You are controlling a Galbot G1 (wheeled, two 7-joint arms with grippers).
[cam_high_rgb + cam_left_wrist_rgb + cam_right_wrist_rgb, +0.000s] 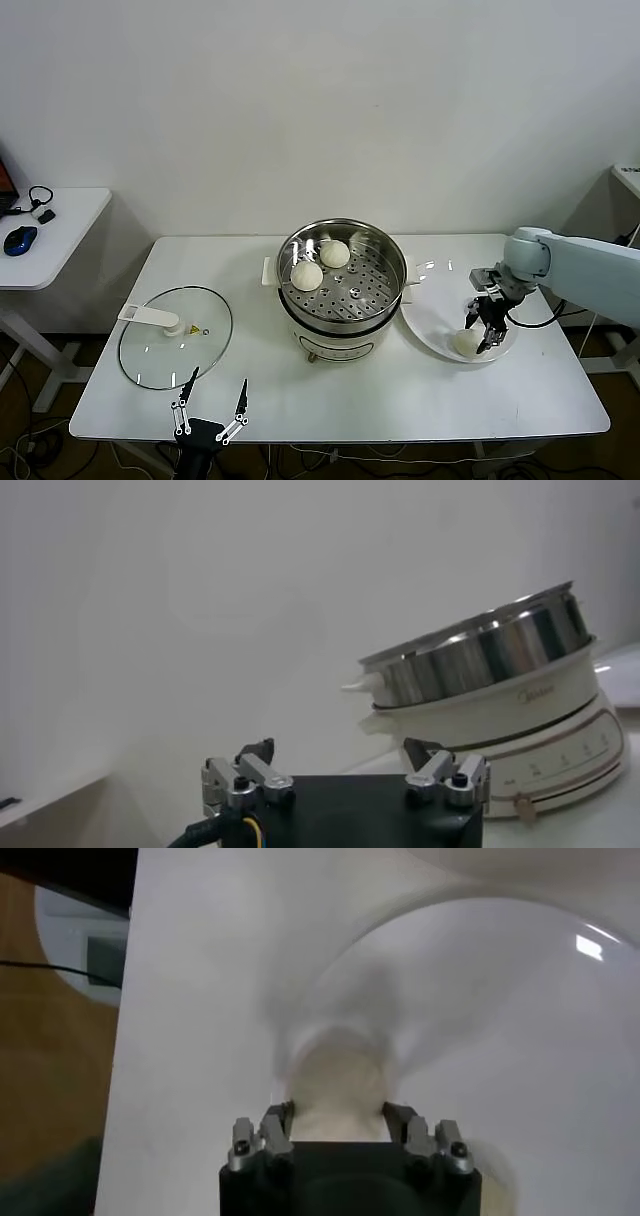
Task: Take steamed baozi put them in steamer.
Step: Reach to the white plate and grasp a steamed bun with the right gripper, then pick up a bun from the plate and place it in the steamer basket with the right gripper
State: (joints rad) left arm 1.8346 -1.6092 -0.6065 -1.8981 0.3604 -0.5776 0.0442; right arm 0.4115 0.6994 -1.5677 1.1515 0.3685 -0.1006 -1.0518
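Small off-white pleated bun point(467, 341) on flat white plate point(430, 310) is about to be clamped by right gripper point(486, 328); soft dough could be squashed or dropped during lift to shiny steel steamer point(343, 285); left gripper point(210, 412) is parked, jaws wide.

Four baozi point(334, 253), one steamer point(345, 318), one plate point(432, 310), one glass lid point(210, 345).

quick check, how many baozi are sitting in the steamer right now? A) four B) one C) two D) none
C: two baozi lie on the perforated tray of the steamer, while a third is on the white plate between the right gripper's fingers.
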